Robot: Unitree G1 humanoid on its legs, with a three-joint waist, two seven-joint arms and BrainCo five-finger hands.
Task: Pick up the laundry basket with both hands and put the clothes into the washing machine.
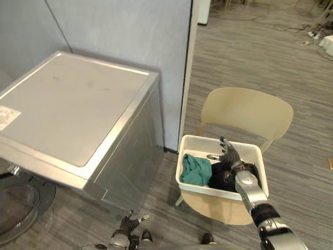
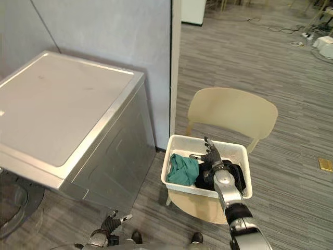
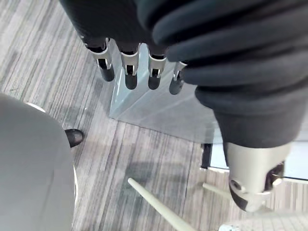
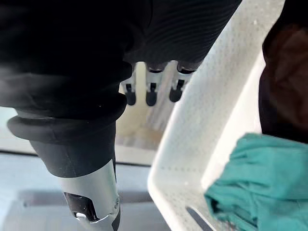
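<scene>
A white laundry basket [image 1: 254, 152] rests on the seat of a beige chair [image 1: 244, 112]. Inside lie a teal garment [image 1: 196, 170] and a black garment [image 1: 222, 178]. My right hand [image 1: 229, 154] hovers over the middle of the basket with straight, spread fingers [image 4: 150, 90], holding nothing. The wrist view shows it above the basket's far wall [image 4: 192, 139]. My left hand [image 1: 130, 223] hangs low near the floor in front of the washing machine [image 1: 73, 117], fingers [image 3: 130, 72] straight and relaxed. The machine's flat silver top is closed.
A grey partition wall [image 1: 130, 31] stands behind the washing machine, its edge just left of the chair. A round glass door [image 1: 21, 203] shows at the machine's lower left. Grey striped floor stretches to the right and back, with cables [image 1: 307, 31] far away.
</scene>
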